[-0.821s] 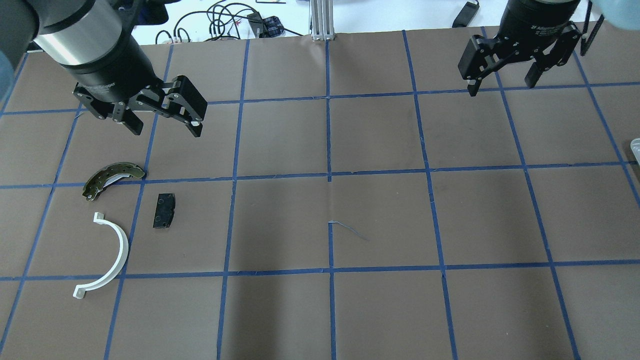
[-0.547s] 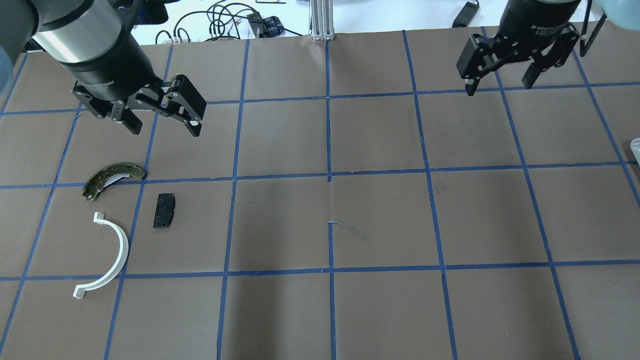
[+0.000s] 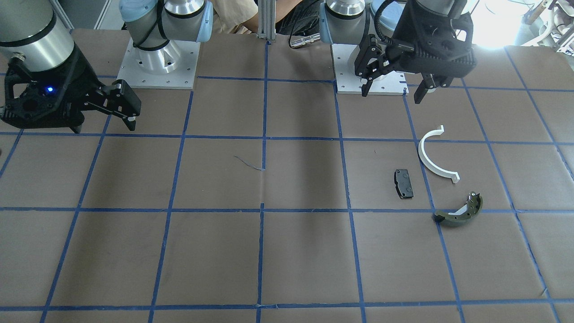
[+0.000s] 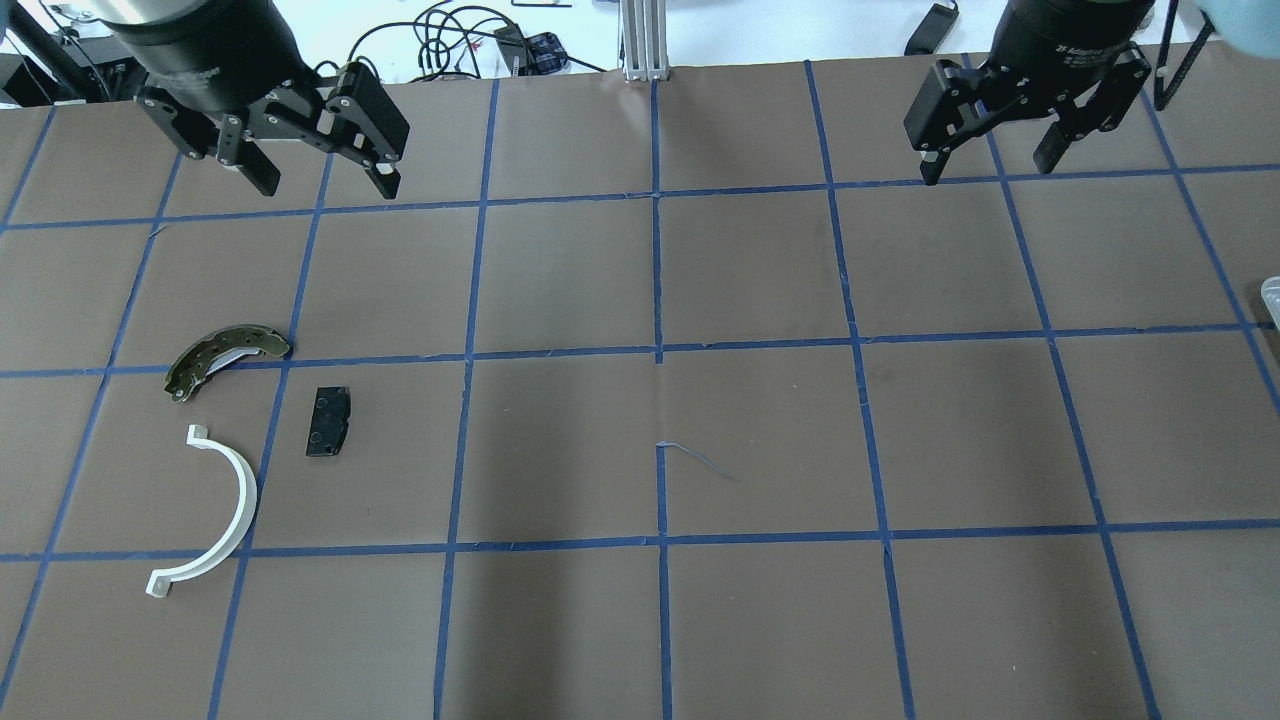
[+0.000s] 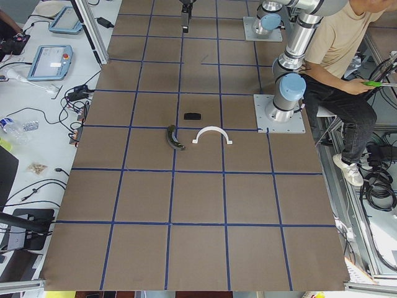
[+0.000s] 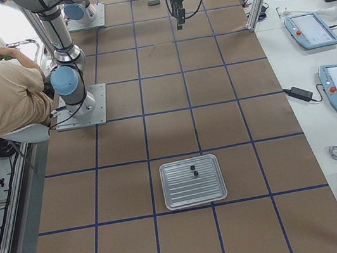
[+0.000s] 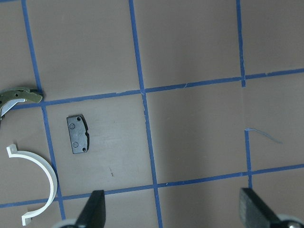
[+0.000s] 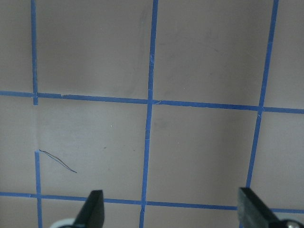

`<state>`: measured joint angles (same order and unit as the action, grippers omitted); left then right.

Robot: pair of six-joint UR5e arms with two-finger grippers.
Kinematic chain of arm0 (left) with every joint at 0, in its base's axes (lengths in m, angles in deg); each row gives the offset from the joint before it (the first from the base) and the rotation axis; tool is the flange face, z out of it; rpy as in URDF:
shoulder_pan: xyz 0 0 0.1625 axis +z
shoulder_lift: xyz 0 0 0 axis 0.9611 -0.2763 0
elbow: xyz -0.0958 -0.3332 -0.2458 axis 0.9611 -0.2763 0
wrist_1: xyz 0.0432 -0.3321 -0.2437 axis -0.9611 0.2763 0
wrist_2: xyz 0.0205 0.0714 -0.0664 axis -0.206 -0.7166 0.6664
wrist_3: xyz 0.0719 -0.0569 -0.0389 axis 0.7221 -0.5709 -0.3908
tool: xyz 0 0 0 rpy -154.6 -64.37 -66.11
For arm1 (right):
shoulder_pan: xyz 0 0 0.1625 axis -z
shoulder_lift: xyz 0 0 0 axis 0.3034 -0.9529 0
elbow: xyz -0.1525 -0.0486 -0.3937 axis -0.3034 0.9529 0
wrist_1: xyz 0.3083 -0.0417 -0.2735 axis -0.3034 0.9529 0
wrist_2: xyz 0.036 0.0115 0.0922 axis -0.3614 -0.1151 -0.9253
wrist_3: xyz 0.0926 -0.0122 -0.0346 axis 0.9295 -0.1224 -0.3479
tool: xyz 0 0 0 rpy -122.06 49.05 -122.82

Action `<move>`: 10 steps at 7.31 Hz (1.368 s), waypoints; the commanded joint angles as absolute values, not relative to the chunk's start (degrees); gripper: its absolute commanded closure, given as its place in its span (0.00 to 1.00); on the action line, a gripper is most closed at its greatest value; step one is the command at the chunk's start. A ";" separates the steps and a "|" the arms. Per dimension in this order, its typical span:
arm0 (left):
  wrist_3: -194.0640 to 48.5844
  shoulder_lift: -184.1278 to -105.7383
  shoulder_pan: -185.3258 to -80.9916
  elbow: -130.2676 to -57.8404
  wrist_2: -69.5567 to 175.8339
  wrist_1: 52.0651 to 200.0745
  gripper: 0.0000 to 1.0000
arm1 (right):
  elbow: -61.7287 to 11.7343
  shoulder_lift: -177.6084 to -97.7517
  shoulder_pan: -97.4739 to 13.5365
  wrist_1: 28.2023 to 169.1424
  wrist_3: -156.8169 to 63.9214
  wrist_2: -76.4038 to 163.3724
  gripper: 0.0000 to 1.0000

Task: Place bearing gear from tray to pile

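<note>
The pile lies on the brown table: an olive-green brake shoe, a black pad and a white half-ring. They also show in the left wrist view, the pad in the middle left. A metal tray shows in the exterior right view with two small dark parts on it, too small to name as the bearing gear. My left gripper is open and empty, high beyond the pile. My right gripper is open and empty at the far right.
The table is marked by a blue tape grid. The tray's corner shows at the right edge of the overhead view. Cables lie beyond the far edge. A seated person is beside the arm bases.
My left gripper has moved toward the table's far edge, away from the pile, still open. My right gripper has barely moved. The pile parts have not moved.
</note>
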<state>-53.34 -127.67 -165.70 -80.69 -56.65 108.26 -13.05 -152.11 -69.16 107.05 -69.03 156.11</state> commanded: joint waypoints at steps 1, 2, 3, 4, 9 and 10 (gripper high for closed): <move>-54.92 -127.28 -165.98 -82.78 -56.64 107.36 0.00 | -13.30 -152.16 -71.62 107.00 -62.88 156.94 0.00; -55.63 -128.58 -165.90 -83.24 -56.11 105.70 0.00 | -13.30 -152.33 -73.11 107.00 -61.82 156.86 0.00; -58.86 -128.50 -165.90 -83.85 -56.54 105.42 0.00 | -13.48 -152.34 -73.82 106.74 -61.55 156.94 0.00; -58.80 -128.50 -165.64 -84.12 -55.85 105.42 0.00 | -13.39 -152.34 -74.09 106.74 -61.54 156.86 0.00; -58.18 -129.03 -165.55 -86.22 -56.46 101.48 0.00 | -13.57 -151.90 -71.48 107.18 -66.34 158.86 0.00; -58.36 -128.86 -165.55 -86.58 -56.55 101.29 0.00 | -13.48 -151.98 -68.24 106.92 -71.07 160.97 0.00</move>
